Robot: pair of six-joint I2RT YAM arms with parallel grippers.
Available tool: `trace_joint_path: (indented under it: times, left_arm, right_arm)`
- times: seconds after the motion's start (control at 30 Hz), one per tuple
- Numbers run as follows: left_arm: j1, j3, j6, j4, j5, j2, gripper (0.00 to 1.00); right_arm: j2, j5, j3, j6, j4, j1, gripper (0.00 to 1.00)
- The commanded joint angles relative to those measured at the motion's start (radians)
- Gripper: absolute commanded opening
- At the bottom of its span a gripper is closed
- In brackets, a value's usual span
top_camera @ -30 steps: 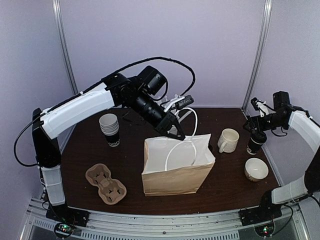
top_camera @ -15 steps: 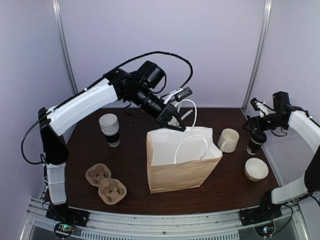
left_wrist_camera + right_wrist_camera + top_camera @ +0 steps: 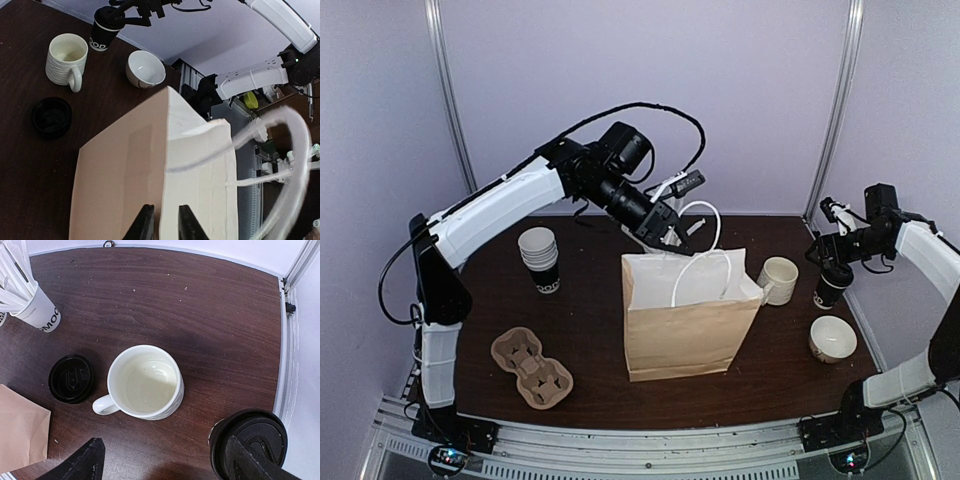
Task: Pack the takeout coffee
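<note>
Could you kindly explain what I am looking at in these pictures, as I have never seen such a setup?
These are two robot arms bolted to a table, each ending in a two-finger gripper. One picture looks down from above; the other two come from a camera on each wrist. The left gripper is slightly open around the rim of a paper bag. The right gripper is open beside a lidded coffee cup, holding nothing. Also on the table: a mug, a bowl, a stack of cups, a cardboard cup carrier, a loose lid and a cup of white sticks.
</note>
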State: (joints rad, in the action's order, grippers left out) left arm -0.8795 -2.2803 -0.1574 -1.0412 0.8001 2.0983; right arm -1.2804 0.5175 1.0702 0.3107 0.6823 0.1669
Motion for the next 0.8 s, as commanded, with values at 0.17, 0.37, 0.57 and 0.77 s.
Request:
trace_joint_path:
  times: [0.17,0.37,0.57,0.77]
  left_arm:
    - [0.034,-0.053,0.025,0.008,-0.093,-0.011,0.57]
    - [0.034,0.002,0.085,-0.109,-0.462,-0.199,0.71]
    - [0.035,0.279,0.052,-0.186,-0.767,-0.481,0.71]
    - [0.033,0.663,-0.045,-0.253,-0.770,-0.661,0.46]
  right_arm:
    - [0.000,0.005,-0.012,0.009,-0.014,0.001,0.87]
    - [0.005,0.010,-0.016,0.011,-0.012,0.002,0.87]
    - [0.002,0.026,-0.012,0.014,-0.010,0.001,0.87]
    - [-0.006,0.037,-0.009,0.018,-0.009,0.002,0.87]
